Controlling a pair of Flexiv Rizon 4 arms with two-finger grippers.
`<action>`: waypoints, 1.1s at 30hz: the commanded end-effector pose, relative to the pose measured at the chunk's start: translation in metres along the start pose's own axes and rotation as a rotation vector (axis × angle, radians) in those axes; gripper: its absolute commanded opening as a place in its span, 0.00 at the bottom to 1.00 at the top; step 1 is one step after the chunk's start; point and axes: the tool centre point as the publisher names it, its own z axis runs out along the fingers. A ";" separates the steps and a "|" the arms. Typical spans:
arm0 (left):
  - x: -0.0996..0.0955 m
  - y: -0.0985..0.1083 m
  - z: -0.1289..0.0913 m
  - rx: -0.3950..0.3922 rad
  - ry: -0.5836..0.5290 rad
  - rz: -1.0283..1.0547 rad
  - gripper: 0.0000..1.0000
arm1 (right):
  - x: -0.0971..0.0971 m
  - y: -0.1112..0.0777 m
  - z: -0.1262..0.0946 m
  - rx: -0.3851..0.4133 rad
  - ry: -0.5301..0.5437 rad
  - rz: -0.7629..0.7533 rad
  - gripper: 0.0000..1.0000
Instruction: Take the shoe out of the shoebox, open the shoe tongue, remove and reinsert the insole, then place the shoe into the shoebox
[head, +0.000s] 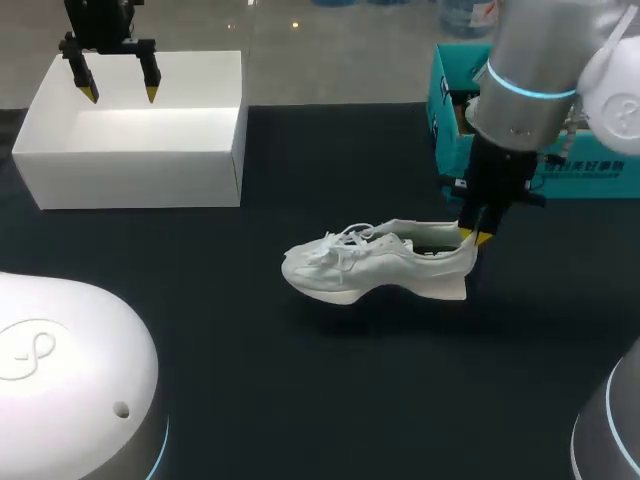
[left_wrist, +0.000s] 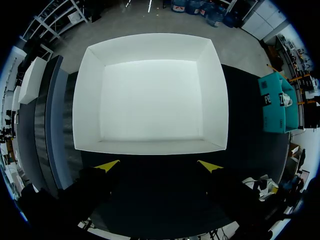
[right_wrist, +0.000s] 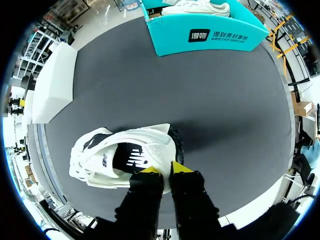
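A white sneaker (head: 380, 262) is held upright above the black table a little right of the middle, toe to the left. My right gripper (head: 472, 236) is shut on the back rim of its heel. In the right wrist view the shoe (right_wrist: 120, 160) lies just ahead of that gripper (right_wrist: 162, 169), its dark insole showing through the opening, and the heel edge is pinched between the yellow tips. My left gripper (head: 120, 93) hangs open above the empty white box (head: 130, 170) at the far left. The left wrist view looks straight down past the gripper (left_wrist: 157, 166) into the white box (left_wrist: 150, 147).
An open teal box (head: 445, 110) stands at the back right behind my right arm. In the right wrist view this teal box (right_wrist: 210, 35) holds another white shoe (right_wrist: 197, 7). Bare black tabletop lies in front of the sneaker and between it and the white box.
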 end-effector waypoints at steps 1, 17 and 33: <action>0.000 0.000 0.000 0.000 0.000 0.000 1.00 | 0.002 0.000 0.034 0.013 0.017 -0.001 0.00; 0.000 0.000 0.000 0.000 0.000 0.000 1.00 | 0.006 -0.008 0.098 0.054 0.035 0.003 0.00; 0.000 0.000 0.000 0.000 0.000 0.000 1.00 | 0.000 -0.009 0.049 -0.003 0.057 -0.083 1.00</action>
